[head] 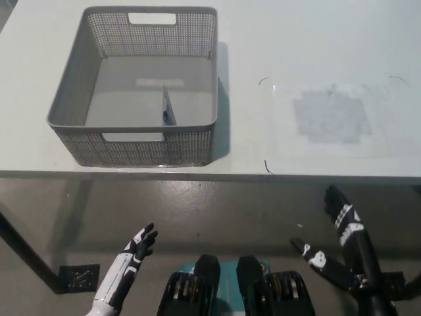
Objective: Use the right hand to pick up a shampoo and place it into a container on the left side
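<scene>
The grey mesh basket (79,141) stands on the pale table at the upper left. Inside it a thin flat grey item (168,108) stands on edge near the front right; I cannot tell what it is. No shampoo bottle shows on the table. My black right hand (341,242) hangs below the table's front edge at the lower right, open with its fingers spread and holding nothing. My white left hand (137,245) rests at the lower left, also below the table edge, open and empty.
A faint greyish square patch (329,115) under a clear sheet lies on the table (263,39) to the right of the basket. The table's front edge (230,174) runs across the middle, with dark floor below it.
</scene>
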### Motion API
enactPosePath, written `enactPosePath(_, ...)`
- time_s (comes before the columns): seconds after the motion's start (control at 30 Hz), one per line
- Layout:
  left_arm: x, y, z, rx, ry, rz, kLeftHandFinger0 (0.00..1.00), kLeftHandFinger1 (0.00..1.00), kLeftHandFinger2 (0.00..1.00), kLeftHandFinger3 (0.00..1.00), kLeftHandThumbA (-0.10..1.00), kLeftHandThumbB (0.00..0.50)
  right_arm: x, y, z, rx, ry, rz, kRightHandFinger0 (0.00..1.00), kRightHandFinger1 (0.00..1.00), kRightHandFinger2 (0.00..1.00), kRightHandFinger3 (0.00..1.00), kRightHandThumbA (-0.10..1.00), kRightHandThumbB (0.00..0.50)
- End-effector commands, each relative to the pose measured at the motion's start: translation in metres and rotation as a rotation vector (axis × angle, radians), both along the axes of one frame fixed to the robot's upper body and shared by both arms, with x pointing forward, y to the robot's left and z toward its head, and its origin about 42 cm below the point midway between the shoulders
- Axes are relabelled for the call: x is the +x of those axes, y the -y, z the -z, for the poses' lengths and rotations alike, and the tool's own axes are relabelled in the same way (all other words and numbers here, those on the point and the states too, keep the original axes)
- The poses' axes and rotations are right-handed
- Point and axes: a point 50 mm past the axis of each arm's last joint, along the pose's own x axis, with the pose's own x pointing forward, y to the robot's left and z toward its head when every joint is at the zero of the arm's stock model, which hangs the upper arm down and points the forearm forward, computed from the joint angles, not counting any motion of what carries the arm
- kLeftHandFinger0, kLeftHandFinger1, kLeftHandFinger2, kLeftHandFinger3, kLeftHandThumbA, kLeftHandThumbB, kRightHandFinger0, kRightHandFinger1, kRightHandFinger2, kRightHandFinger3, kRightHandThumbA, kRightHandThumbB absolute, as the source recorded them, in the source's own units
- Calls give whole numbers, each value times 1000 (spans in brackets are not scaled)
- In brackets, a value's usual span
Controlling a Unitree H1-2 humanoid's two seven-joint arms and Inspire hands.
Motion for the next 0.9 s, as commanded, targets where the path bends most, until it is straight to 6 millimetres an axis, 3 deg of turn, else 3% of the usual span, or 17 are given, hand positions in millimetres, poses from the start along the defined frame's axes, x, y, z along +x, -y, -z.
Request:
enactPosePath(0.0,2,-4,-6,-25,55,-15,1000,1000,1000,1000,1000,130,-1,4,9,-6,0,-10,1000,1000,1000,1000,1000,283)
enactPosePath(0.13,-2,-5,-4,-31,48,-25,1000,1000,1000,1000,999,115,4,7,23,-18,-36,-11,1000,1000,1000,1000,1000,276)
enactPosePath(0.33,-2,-8,-4,-31,48,-32,1000,1000,1000,1000,984,115,8,4,26,-7,-68,-25,1000,1000,1000,1000,986,285)
enactPosePath(0.47,-3,-8,-3,-35,45,-33,1000,1000,1000,1000,979,119,7,6,28,-20,-81,-20,1000,1000,1000,1000,954,245)
enactPosePath(0.87,-15,-5,5,-43,20,-47,1000,1000,1000,1000,951,104,3,9,31,-45,-114,-31,1000,1000,1000,1000,917,218)
